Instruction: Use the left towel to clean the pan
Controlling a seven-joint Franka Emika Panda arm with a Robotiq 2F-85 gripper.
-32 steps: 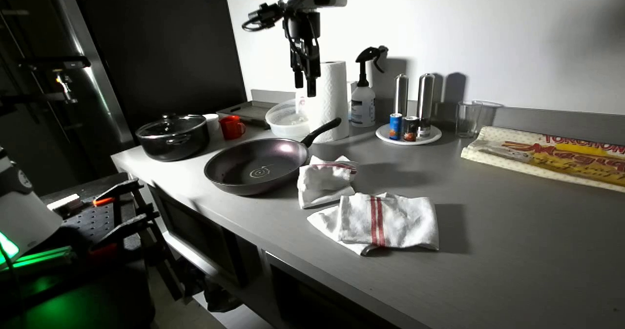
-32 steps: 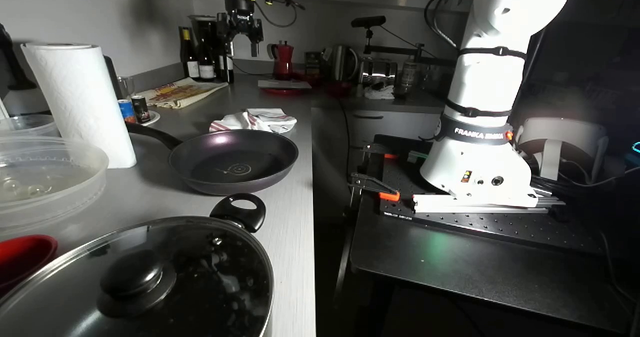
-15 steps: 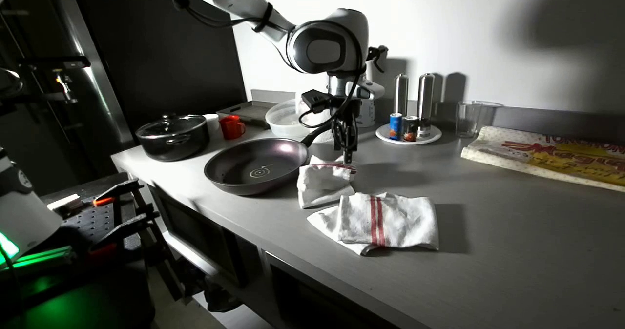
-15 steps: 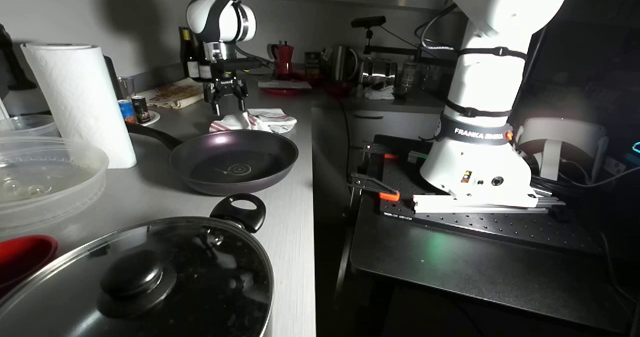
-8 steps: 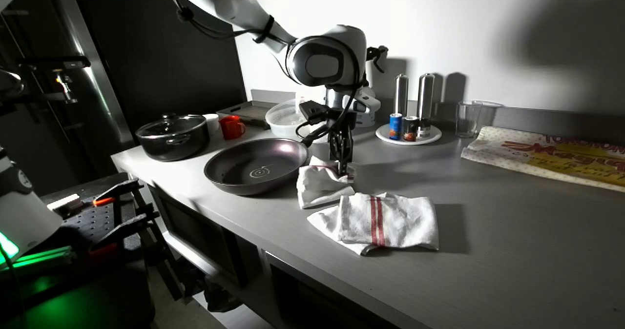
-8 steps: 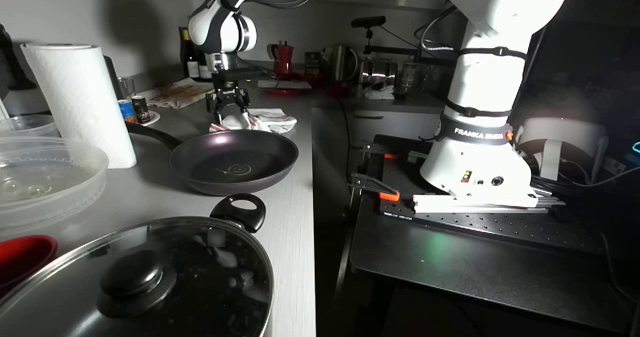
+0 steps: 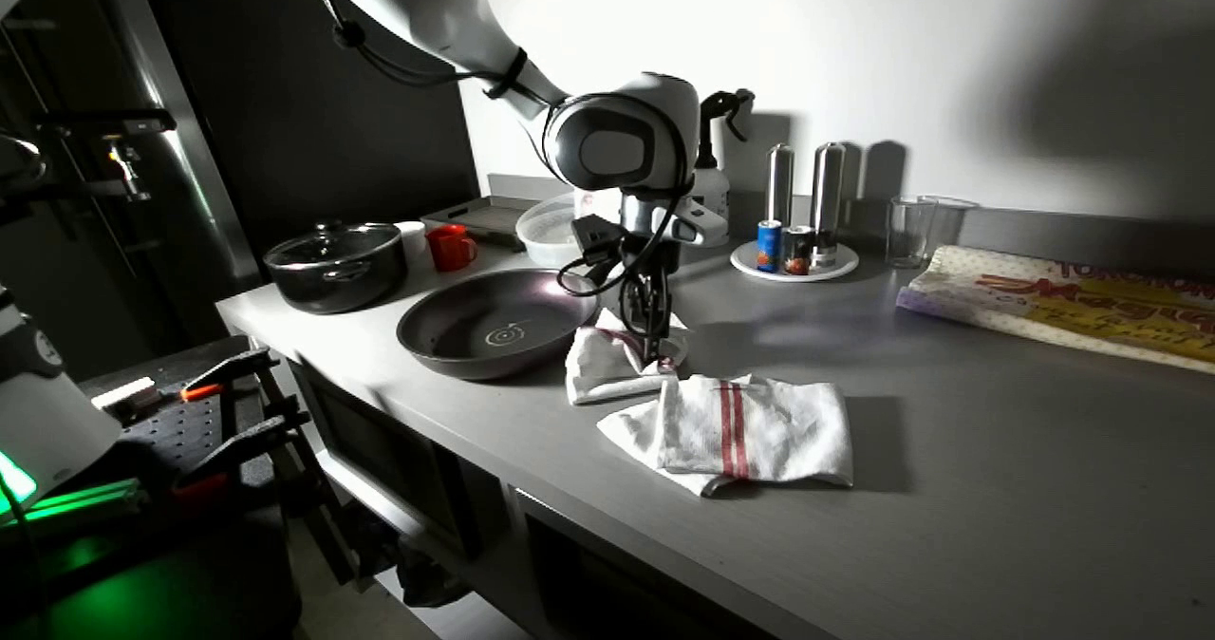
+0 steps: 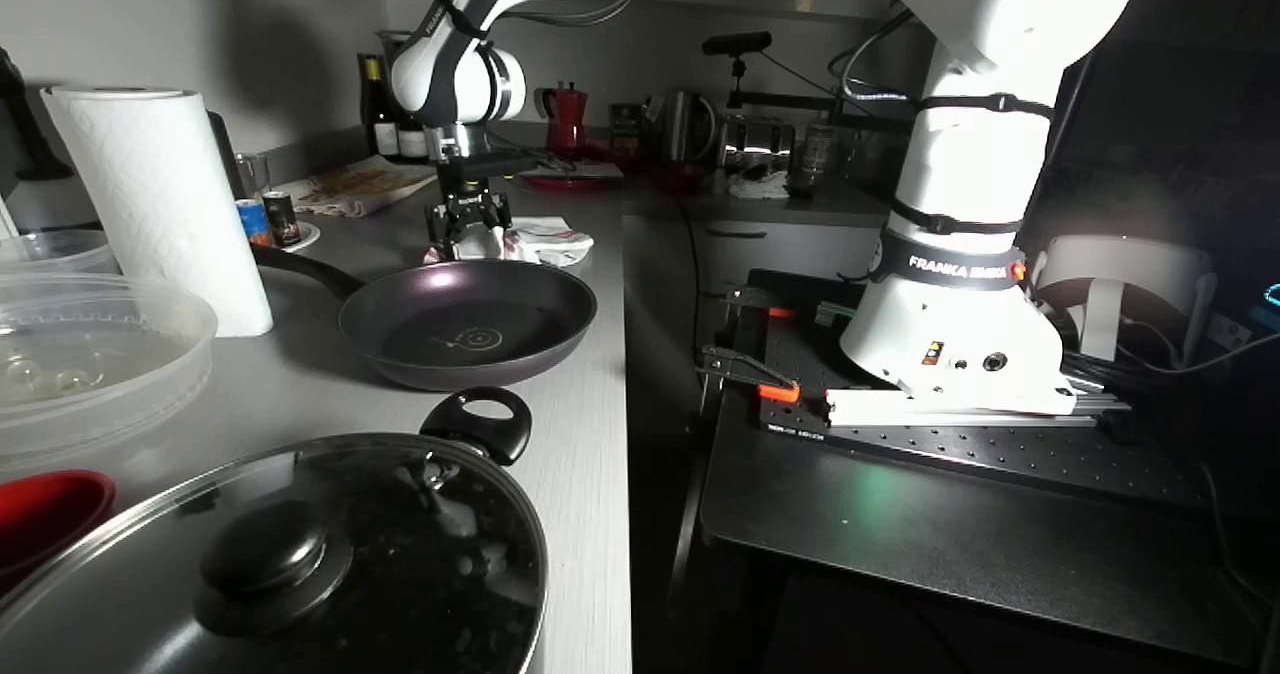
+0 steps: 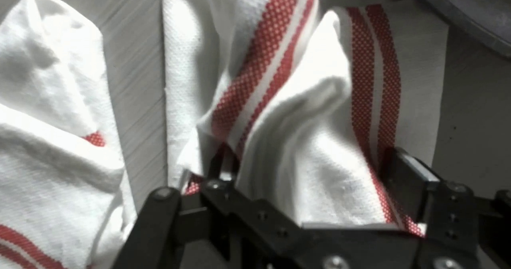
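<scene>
Along a pale wall, a gray counter is stretching from the far left to the near right in an exterior view. On its left part, a dark frying pan is sitting upright. Just to the pan's right, the left towel, white with red stripes, is lying rumpled on the counter. Nearer and to the right, another white towel with red stripes is lying folded, just beside it. From the left, a white robot arm is extending over the counter, its black gripper pointing down onto the left towel. The gripper's jaws are standing well apart, and in the wrist view folds of the left towel are bulging between the fingers. Farther left, a lidded black pot is standing near a red mug. Toward the wall, a white plate is carrying small containers, and a printed cloth is lying to its right.
</scene>
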